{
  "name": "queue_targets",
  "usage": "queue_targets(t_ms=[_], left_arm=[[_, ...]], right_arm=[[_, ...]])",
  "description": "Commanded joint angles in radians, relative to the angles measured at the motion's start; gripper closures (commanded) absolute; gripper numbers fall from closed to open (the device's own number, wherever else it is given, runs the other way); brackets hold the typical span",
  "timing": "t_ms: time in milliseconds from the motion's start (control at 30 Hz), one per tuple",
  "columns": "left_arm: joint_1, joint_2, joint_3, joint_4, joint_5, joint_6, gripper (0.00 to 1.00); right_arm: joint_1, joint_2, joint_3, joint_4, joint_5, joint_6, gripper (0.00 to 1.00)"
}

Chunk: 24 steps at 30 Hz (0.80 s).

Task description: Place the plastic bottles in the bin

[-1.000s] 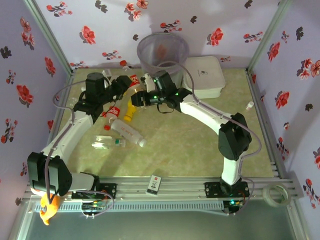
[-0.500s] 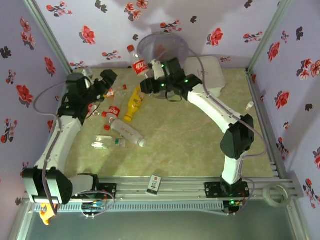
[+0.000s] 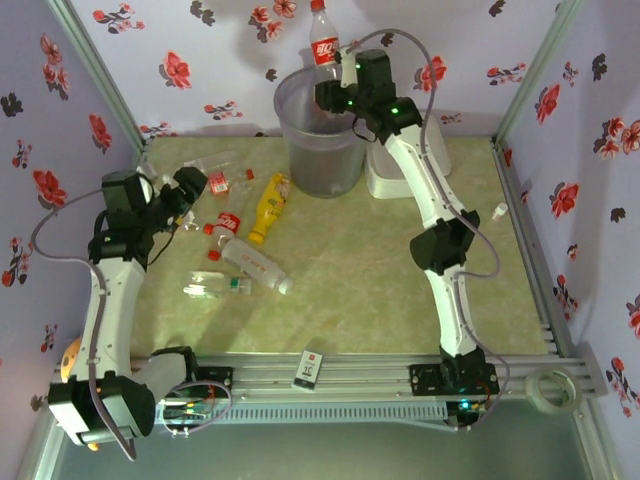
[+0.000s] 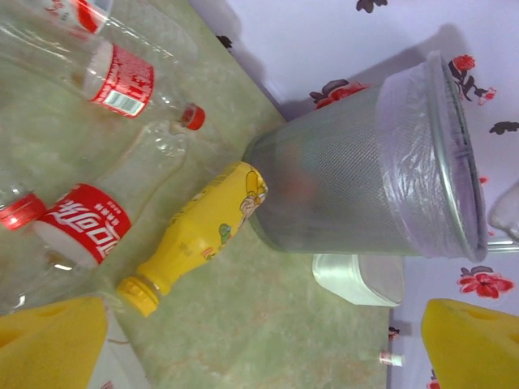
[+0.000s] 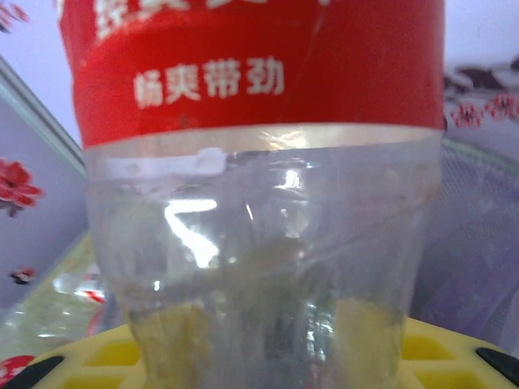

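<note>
Now the picture is quite different from a second ago. My right end effector (image 3: 338,86) has come up from low beside the bin (image 3: 292,112) and holds a cola bottle (image 3: 324,46) high over the bin's far rim. It is clamped on the bottle's lower body; in the right wrist view the bottle base sits between the yellow pads. My left end effector (image 3: 190,195) was half open and in among the bottles. It has sprung wide apart and backed off to the left, carrying nothing.

I read that as the lift being done and only the drop left for this bottle. From above I cannot tell whether it hangs squarely over the mouth or just behind it.

The cola bottle stands upright, red cap on top. It is clear, thin and crinkled, looks empty, and has a red band with white characters.

The yellow squeeze bottle (image 3: 265,208), a red-labelled bottle (image 3: 228,222) and a clear one (image 3: 256,265) lie on the worktop (image 3: 360,270), near and left of the bin.
</note>
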<state>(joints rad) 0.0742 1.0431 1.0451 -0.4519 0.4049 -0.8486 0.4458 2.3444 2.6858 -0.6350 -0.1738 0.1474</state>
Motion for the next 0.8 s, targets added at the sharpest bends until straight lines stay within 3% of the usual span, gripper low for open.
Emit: queue_targets(t_ms=[0, 400, 767], left_arm=[[0.020, -0.029, -0.002, -0.083, 0.018, 0.060, 0.00], [0.098, -0.016, -0.044, -0.126, 0.017, 0.104, 0.00], [0.128, 0.029, -0.090, -0.097, 0.016, 0.116, 0.00]], right_arm=[[-0.007, 0.027, 0.025, -0.007, 0.040, -0.029, 0.74], [-0.004, 0.020, -0.124, -0.019, 0.015, -0.101, 0.73], [-0.004, 0.029, -0.157, 0.028, 0.017, -0.109, 0.42]])
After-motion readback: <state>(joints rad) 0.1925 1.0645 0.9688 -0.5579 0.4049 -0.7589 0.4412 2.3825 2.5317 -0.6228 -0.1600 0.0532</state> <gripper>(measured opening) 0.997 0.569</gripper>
